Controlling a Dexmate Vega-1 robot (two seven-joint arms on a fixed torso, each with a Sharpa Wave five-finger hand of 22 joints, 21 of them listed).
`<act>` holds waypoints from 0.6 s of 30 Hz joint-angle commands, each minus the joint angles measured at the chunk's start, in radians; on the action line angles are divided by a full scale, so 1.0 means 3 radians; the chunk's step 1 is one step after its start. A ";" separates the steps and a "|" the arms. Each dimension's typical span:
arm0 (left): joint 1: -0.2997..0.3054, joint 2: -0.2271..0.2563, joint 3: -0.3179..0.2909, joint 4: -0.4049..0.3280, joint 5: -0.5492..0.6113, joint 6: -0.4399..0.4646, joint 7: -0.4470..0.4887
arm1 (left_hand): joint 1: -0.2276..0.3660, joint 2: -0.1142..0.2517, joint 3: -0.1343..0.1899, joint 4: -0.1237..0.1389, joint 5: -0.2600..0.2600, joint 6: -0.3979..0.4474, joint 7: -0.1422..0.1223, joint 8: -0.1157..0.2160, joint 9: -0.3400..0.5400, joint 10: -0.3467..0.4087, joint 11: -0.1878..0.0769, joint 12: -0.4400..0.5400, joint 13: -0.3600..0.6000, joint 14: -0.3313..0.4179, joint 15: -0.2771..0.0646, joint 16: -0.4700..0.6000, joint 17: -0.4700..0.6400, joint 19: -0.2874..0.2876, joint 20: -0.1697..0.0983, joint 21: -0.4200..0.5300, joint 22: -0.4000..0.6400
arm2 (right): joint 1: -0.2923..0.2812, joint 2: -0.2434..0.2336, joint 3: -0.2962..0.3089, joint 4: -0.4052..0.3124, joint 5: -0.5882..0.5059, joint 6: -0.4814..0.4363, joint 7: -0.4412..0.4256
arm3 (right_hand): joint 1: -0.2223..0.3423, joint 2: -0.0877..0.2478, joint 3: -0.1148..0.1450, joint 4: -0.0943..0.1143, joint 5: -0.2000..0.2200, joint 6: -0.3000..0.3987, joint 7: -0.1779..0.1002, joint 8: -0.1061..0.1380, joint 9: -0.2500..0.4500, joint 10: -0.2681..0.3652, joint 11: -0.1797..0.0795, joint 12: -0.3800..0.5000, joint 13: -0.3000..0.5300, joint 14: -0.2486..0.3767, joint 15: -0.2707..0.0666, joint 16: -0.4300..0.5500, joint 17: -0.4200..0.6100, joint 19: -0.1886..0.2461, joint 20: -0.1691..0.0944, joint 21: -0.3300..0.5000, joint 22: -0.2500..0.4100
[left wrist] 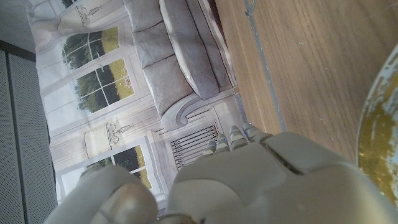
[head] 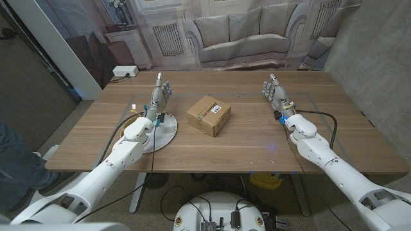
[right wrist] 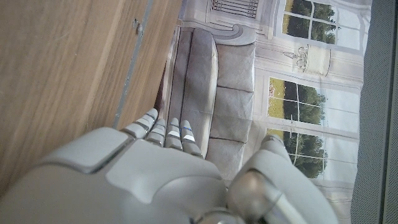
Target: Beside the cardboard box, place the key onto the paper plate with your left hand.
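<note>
The cardboard box [head: 209, 115] sits mid-table, with a label on its top. To its left lies the paper plate [head: 168, 131], partly covered by my left forearm; its gold-flecked rim [left wrist: 379, 134] shows in the left wrist view. My left hand [head: 160, 96] stands at the plate's far rim with its fingers [left wrist: 231, 138] straight and apart, holding nothing. A small dark thing [head: 239, 97] beyond the box may be the key; it is too small to tell. My right hand [head: 276, 92] stands at the table's right, fingers [right wrist: 163, 132] extended, empty.
Thin tape lines [left wrist: 264, 59] mark the wooden table [head: 257, 144]. A white power strip [head: 124, 71] lies beyond the back left corner. A person's leg [head: 13, 160] shows at the left edge. A printed sofa backdrop [head: 241, 35] hangs behind.
</note>
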 commanded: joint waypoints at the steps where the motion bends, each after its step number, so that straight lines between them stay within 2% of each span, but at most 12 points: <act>1: 0.0024 0.0007 -0.0020 -0.0021 -0.0012 -0.0019 0.0012 | 0.0040 0.0012 -0.0002 0.0018 0.0024 -0.0059 -0.0004 0.0018 0.0005 0.0006 -0.0008 0.0030 0.0006 0.0003 -0.0011 0.0034 0.0008 -0.0021 -0.0213 0.0022 0.0017 | 0.0025 0.0011 -0.0022 0.0002 -0.0012 -0.0010 0.0028 | 0.0030 -0.0005 0.0018 -0.0006 0.0019 0.0003 0.0028 0.0014 0.0018 0.0003 0.0026 0.0020 0.0011 0.0001 0.0030 0.0009 0.0013 0.0027 -0.0019 0.0025 0.0014; 10: -0.0023 0.0002 0.0025 0.0003 0.0055 -0.0034 -0.0006 | 0.0119 0.0092 0.0028 -0.0010 0.0051 0.0027 -0.0017 0.0043 0.0005 0.0112 -0.0015 0.0063 0.0006 0.0107 -0.0026 0.0059 0.0005 0.0035 -0.0195 0.0043 0.0016 | -0.0035 0.0006 0.0009 -0.0012 -0.0008 0.0051 -0.0004 | 0.0034 0.0001 0.0017 -0.0010 0.0018 0.0014 0.0023 0.0016 0.0018 0.0009 0.0025 0.0022 0.0011 0.0002 0.0029 0.0008 0.0013 0.0028 -0.0013 0.0026 0.0014; 18: 0.0053 0.0064 0.0033 -0.0164 0.0145 -0.0046 0.0071 | 0.0260 0.0172 0.0077 -0.0071 0.0067 0.0132 -0.0018 0.0069 0.0004 0.0213 -0.0036 0.0085 0.0005 0.0218 -0.0027 0.0075 0.0001 0.0091 -0.0176 0.0057 0.0014 | -0.0085 0.0002 0.0049 -0.0030 0.0013 0.0079 -0.0051 | 0.0039 0.0007 0.0018 -0.0013 0.0018 0.0018 0.0021 0.0016 0.0018 0.0009 0.0026 0.0022 0.0011 0.0007 0.0029 0.0009 0.0012 0.0030 -0.0010 0.0027 0.0015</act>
